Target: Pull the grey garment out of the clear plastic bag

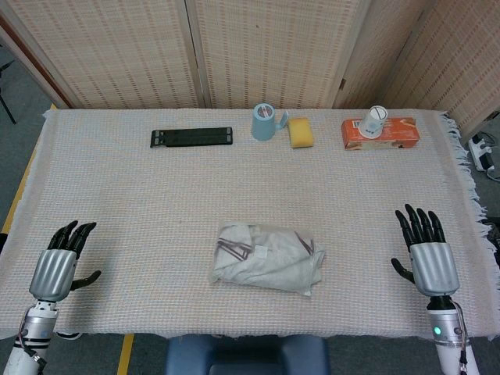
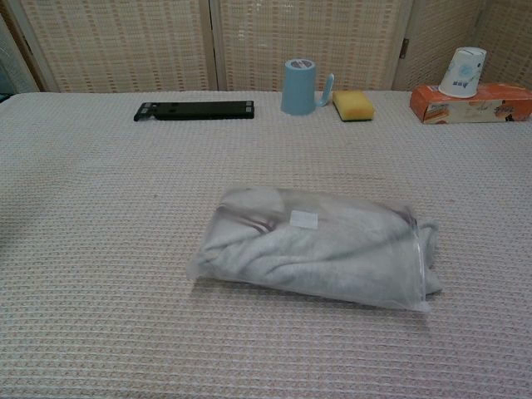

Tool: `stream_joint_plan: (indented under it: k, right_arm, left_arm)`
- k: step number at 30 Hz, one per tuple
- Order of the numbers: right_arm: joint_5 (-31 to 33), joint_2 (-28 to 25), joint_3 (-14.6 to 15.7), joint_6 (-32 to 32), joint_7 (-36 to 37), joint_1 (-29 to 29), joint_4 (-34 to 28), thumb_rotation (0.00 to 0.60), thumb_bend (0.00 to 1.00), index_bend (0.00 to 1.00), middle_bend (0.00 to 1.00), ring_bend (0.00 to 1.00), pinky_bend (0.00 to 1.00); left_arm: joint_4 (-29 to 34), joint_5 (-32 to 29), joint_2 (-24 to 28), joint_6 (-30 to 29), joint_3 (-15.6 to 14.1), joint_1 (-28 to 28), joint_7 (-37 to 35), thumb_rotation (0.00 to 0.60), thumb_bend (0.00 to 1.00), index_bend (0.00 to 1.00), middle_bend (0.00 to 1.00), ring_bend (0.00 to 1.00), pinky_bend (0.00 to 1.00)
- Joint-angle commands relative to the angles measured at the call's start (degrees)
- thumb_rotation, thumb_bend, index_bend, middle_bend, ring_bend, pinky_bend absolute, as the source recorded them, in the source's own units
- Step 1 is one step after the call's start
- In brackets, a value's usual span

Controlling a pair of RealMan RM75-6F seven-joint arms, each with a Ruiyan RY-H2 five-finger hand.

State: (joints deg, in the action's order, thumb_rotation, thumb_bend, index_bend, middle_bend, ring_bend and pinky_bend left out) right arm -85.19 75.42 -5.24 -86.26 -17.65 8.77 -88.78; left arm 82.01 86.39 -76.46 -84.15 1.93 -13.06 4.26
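A clear plastic bag lies flat near the table's front middle, with the folded grey garment inside it and a small white label on top. My left hand hovers at the front left, far from the bag, fingers spread and empty. At the front right my right hand is likewise spread and holds nothing. Neither hand shows in the chest view.
Along the far edge stand a black flat bar, a light blue mug, a yellow sponge and an orange tissue box with a white paper cup on it. A woven cloth covers the table; screens stand behind.
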Motion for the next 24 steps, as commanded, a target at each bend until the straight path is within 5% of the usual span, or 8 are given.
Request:
stream_joint_plan:
  k: [1,5,6,8,10,12,15,24]
  right_arm:
    - [-0.06,-0.03,0.0,0.01,0.02,-0.02,-0.09,0.6,0.14,0.0,0.0,0.0,0.0]
    - [-0.58,-0.43,0.25,-0.51,0.21,-0.41,-0.51,0.6,0.14,0.0,0.0,0.0,0.0]
    - [-0.72,-0.52,0.28,-0.68,0.25,-0.5,-0.58,0.6,0.14,0.0,0.0,0.0,0.0]
    - [-0.94,-0.64,0.3,-0.97,0.29,-0.67,-0.65,0.6,0.14,0.0,0.0,0.0,0.0]
    - [-1.01,-0.64,0.32,-0.98,0.29,-0.72,-0.71,0.6,0.14,0.0,0.0,0.0,0.0]
    - [-0.97,-0.53,0.32,-0.87,0.07,-0.72,-0.64,0.6,0.14,0.0,0.0,0.0,0.0]
    - [-0.52,-0.15,0.2,-0.17,-0.51,-0.48,-0.42,0.6,0.14,0.0,0.0,0.0,0.0]
    - [0.43,0.48,-0.13,0.88,-1.5,-0.16,0.02,0.6,0.14,0.0,0.0,0.0,0.0]
  left_arm:
    - [0.15,0.5,-0.12,0.34,-0.32,-0.05,-0.01,0.6,0.17,0.14,0.19,0.09,0.17]
    - [0.54,3.59,-1.27,0.82,-1.81,-0.57,-1.49,0.6,0.17,0.14,0.23,0.11,0.23]
    - [0.36,4.58,-1.94,0.76,-2.19,-0.74,-1.97,0.6,0.17,0.14,0.31,0.16,0.31]
    - [-1.37,6.96,-5.16,-1.01,-2.08,-1.04,-3.72,0.6,0.16,0.16,0.52,0.34,0.53]
    - [-5.84,10.38,-10.09,-4.3,-1.88,-1.39,-5.76,0.6,0.16,0.26,0.82,0.65,0.83]
    - [-9.61,13.28,-13.3,-4.75,-2.88,-2.33,-6.85,0.6,0.16,0.35,0.98,0.87,0.98]
    - [-12.02,16.18,-16.87,-2.91,-4.62,-4.03,-6.89,0.6,0.16,0.44,1.0,1.0,1.0]
    - [-19.54,19.02,-27.93,-0.24,-5.29,-6.85,-2.69,0.6,0.17,0.4,1.0,1.0,1.0]
